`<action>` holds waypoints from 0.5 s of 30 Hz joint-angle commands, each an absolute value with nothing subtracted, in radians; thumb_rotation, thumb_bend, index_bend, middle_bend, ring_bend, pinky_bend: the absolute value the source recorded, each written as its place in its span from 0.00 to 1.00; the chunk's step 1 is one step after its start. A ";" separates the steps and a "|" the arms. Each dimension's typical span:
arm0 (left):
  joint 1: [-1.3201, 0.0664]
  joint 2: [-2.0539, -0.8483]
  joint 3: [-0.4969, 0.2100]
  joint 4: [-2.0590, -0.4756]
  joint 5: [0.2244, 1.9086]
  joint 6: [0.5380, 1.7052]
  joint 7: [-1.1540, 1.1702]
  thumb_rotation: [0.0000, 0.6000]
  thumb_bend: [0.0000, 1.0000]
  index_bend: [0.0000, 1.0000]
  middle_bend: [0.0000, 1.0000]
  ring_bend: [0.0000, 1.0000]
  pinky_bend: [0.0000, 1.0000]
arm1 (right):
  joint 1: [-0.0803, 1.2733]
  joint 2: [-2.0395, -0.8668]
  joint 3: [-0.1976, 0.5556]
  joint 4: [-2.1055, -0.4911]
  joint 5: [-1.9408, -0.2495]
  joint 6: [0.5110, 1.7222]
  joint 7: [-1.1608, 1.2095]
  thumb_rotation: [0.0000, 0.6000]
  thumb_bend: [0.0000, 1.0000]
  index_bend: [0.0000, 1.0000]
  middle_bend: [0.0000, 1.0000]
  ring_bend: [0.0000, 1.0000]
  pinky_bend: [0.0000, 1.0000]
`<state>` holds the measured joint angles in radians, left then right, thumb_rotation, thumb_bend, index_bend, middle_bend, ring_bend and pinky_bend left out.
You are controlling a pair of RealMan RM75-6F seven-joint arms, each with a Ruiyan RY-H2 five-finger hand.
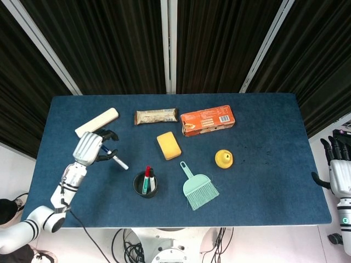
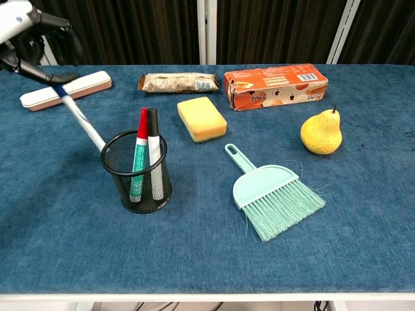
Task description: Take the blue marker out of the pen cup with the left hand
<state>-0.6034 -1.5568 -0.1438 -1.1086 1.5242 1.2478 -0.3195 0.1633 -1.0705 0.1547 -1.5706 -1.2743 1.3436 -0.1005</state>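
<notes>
Already clear of the pen cup (image 2: 137, 172), the blue marker (image 2: 79, 116) slants downward, pinched in the left hand (image 1: 92, 148) above the table (image 1: 263, 164). Removal looks done; next would likely be lowering it beside the cup and letting go.

Blue table (image 1: 274, 181). Left hand (image 1: 90, 148), holding blue marker (image 1: 116, 160) left of pen cup (image 1: 145, 185). Cup contents: red and black markers. Sponge (image 1: 169, 145), brush (image 1: 198, 188), pear (image 1: 223, 159). Right hand (image 1: 340, 172) at table's right edge, nothing held.
</notes>
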 commanded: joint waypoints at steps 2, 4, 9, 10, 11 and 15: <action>-0.588 -1.501 -0.155 -1.188 1.454 1.215 -0.293 1.00 0.12 0.04 0.00 0.00 0.16 | 0.162 -1.080 0.156 -1.562 -1.282 1.355 -0.095 1.00 0.18 0.00 0.00 0.00 0.00; -0.574 -1.473 -0.162 -1.214 1.450 1.241 -0.274 1.00 0.12 0.04 0.00 0.00 0.15 | 0.161 -1.080 0.155 -1.561 -1.281 1.356 -0.097 1.00 0.18 0.00 0.00 0.00 0.00; -0.515 -1.363 -0.160 -1.306 1.453 1.324 -0.144 1.00 0.12 0.04 0.00 0.00 0.12 | 0.158 -1.084 0.158 -1.558 -1.286 1.369 -0.093 1.00 0.18 0.00 0.00 0.00 0.00; -0.501 -1.340 -0.155 -1.327 1.453 1.338 -0.116 1.00 0.12 0.04 0.00 0.00 0.12 | 0.158 -1.085 0.158 -1.556 -1.288 1.371 -0.092 1.00 0.18 0.00 0.00 0.00 0.00; -0.485 -1.318 -0.147 -1.347 1.453 1.351 -0.089 1.00 0.13 0.04 0.00 0.00 0.11 | 0.158 -1.086 0.157 -1.554 -1.291 1.373 -0.092 1.00 0.18 0.00 0.00 0.00 0.00; -0.400 -1.228 -0.090 -1.430 1.450 1.395 0.026 1.00 0.13 0.04 0.00 0.00 0.09 | 0.156 -1.097 0.150 -1.539 -1.309 1.383 -0.093 1.00 0.18 0.00 0.00 0.00 0.00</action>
